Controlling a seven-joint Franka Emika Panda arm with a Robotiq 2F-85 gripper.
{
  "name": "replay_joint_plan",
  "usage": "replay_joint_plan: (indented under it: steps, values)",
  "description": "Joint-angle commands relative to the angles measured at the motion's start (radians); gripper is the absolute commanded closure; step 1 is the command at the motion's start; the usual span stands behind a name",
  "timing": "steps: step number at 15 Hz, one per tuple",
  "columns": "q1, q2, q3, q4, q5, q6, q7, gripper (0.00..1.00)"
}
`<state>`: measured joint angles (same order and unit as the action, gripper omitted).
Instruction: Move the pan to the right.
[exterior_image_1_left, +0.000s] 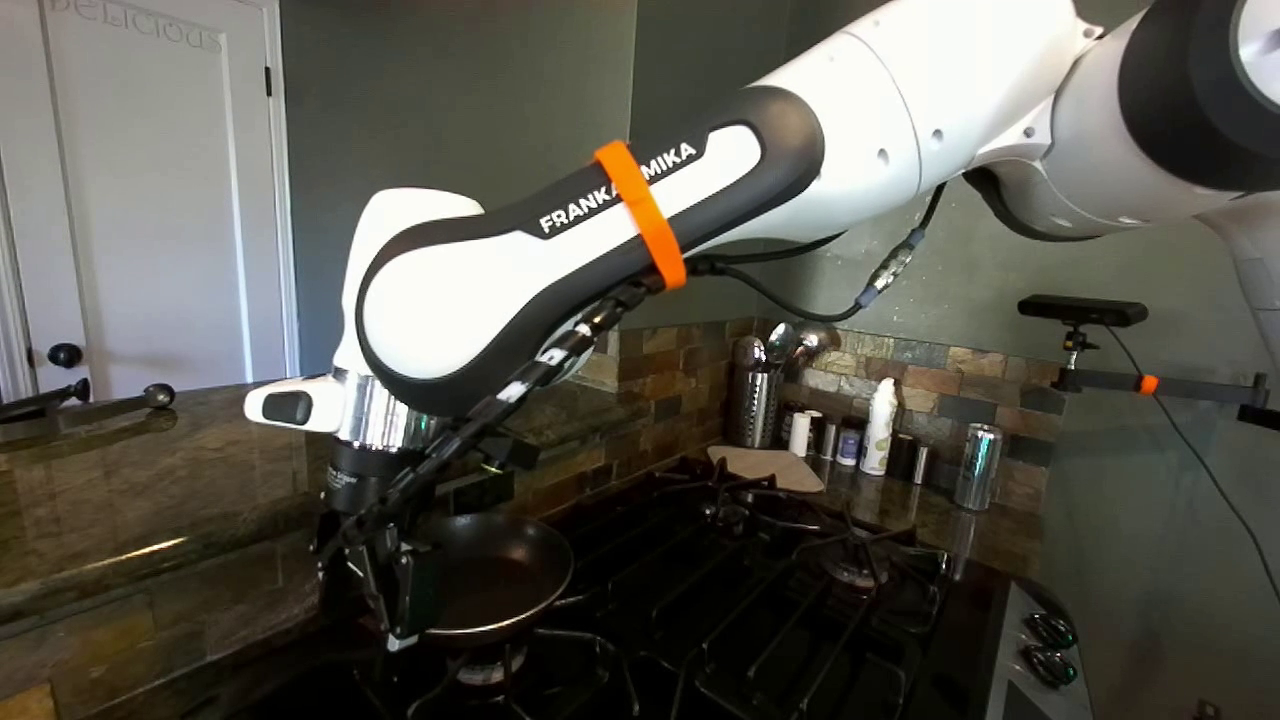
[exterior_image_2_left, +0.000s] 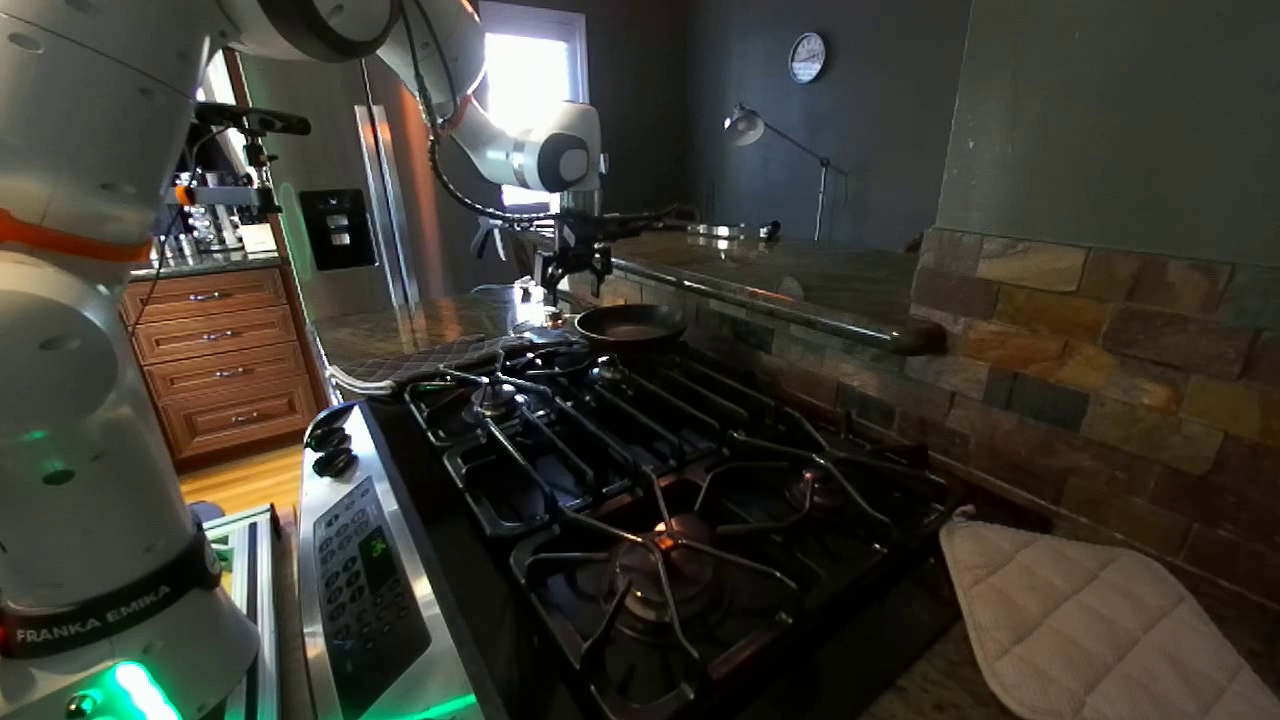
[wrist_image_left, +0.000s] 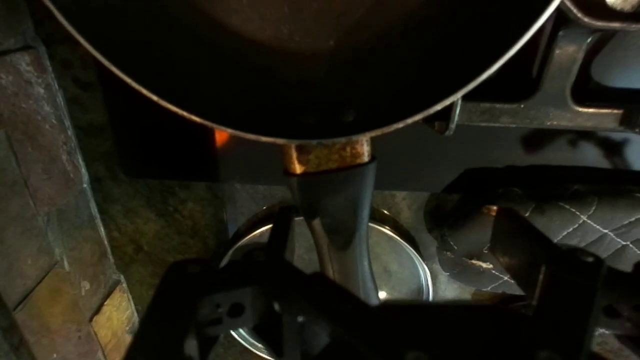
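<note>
Exterior views share stove (exterior_image_2_left: 630, 480) from opposite ends; wrist view above pan (wrist_image_left: 305, 65).

Pan (exterior_image_2_left: 630, 324) (dark) on the stove (exterior_image_2_left: 600, 475)

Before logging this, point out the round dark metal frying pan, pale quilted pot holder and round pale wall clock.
Round dark metal frying pan (exterior_image_1_left: 495, 577), in an exterior view: cooking surface.
Pale quilted pot holder (exterior_image_2_left: 1090, 618), in an exterior view: upper face.
Round pale wall clock (exterior_image_2_left: 808, 58), in an exterior view: dial.
</note>
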<state>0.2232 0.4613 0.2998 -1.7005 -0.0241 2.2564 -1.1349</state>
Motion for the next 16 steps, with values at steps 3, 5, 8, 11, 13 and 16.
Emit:
replay_joint_plan:
  steps: [3, 5, 8, 11, 13, 16]
  values:
    - [-0.005, 0.037, 0.011, 0.034, 0.002, 0.008, -0.046, 0.00]
    - [-0.004, 0.047, 0.011, 0.048, 0.001, 0.004, -0.056, 0.00]
    - [-0.003, 0.067, 0.013, 0.071, 0.003, -0.002, -0.072, 0.27]
    - [-0.004, 0.080, 0.014, 0.084, 0.005, -0.004, -0.082, 0.45]
    - [-0.003, 0.087, 0.014, 0.090, 0.004, -0.004, -0.088, 0.61]
    - [-0.004, 0.092, 0.015, 0.098, 0.006, -0.007, -0.091, 0.34]
